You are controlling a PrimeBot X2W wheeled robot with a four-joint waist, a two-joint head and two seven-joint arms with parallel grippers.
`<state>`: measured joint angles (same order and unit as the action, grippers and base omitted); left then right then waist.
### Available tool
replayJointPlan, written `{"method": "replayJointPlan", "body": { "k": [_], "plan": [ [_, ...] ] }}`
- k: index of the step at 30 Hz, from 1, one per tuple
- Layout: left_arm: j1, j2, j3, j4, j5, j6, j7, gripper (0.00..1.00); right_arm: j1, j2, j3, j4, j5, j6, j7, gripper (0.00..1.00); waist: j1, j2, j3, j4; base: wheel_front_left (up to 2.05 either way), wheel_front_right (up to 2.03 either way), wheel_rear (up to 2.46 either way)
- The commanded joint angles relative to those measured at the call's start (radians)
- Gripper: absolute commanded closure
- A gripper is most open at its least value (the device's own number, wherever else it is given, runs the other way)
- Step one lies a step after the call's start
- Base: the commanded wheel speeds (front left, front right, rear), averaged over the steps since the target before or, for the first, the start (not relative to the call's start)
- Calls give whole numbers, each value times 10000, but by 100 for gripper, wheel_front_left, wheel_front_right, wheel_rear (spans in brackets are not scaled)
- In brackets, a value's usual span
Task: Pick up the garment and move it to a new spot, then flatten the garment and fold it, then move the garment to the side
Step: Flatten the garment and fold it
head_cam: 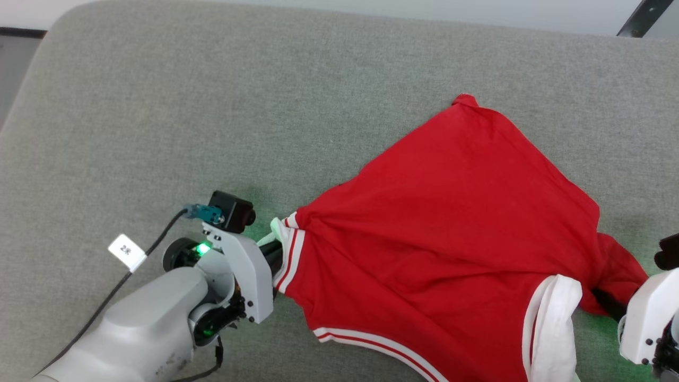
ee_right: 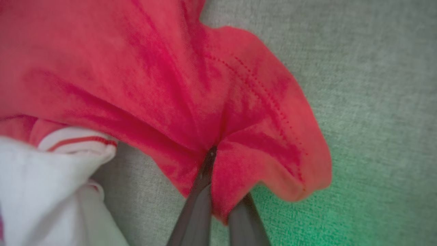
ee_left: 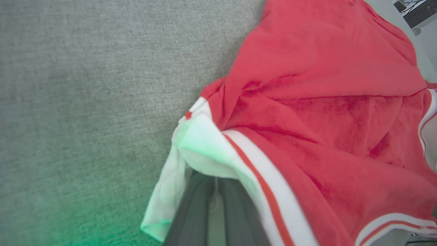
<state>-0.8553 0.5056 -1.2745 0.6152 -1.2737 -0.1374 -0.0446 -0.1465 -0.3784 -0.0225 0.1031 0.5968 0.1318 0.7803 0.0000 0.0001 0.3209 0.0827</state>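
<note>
Garment (head_cam: 451, 228) – a bright red sports jersey of thin fabric with white sleeves and red-and-white striped trim – lies on the right half of a wide grey cloth-covered surface (head_cam: 159, 106). Its plain red side faces up. It is spread into a rough kite shape, with one corner pointing to the far edge. It is not flat: creases run from both held points, and one white sleeve is bunched up near the robot's right side.

The left gripper (ee_left: 215, 184) is closed on the other white sleeve, at its striped trim, and the cloth drapes over the dark fingers. The right gripper (ee_right: 215, 167) is closed on a fold of the red fabric at a stitched edge, with the cloth pinched between its two fingers. So both arms hold the garment, one at each near end, and the fabric between them looks lightly stretched.

By my judgement the work is in its early part – the spreading stage. Whether the garment has already reached its new spot, the pictures cannot say. No fold is made yet. Flattening, folding and moving the garment to the side are all left to do.
</note>
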Motion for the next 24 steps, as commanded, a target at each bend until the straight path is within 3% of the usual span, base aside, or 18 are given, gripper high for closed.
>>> {"method": "replayJointPlan", "body": {
  "k": [1,6,15,17,18,24],
  "plan": [
    [270,-194,-149,141,28,124,183,100,654,378,509,857,-339,-22,509,0,0,-1,-72,-2,0,0,0],
    [476,-167,-161,173,-6,90,189,100,505,84,178,213,-508,-53,791,0,0,-1,-339,-21,0,0,0],
    [770,-99,-172,197,-71,81,117,100,949,61,-790,-2405,-554,-18,686,0,0,-1,-697,-80,0,0,0],
    [829,-74,-160,162,-76,81,84,100,1059,144,-937,-3538,-685,-16,-268,0,0,-1,-759,-85,0,0,0],
    [829,-74,-160,162,-76,81,84,100,1059,144,-937,-3538,-685,-16,-268,0,0,-1,-759,-85,0,0,0],
    [819,-110,-148,89,-15,81,87,99,862,-121,-595,-4670,-1554,-19,-3096,0,0,-1,-789,2,0,0,0]
  ]
}}
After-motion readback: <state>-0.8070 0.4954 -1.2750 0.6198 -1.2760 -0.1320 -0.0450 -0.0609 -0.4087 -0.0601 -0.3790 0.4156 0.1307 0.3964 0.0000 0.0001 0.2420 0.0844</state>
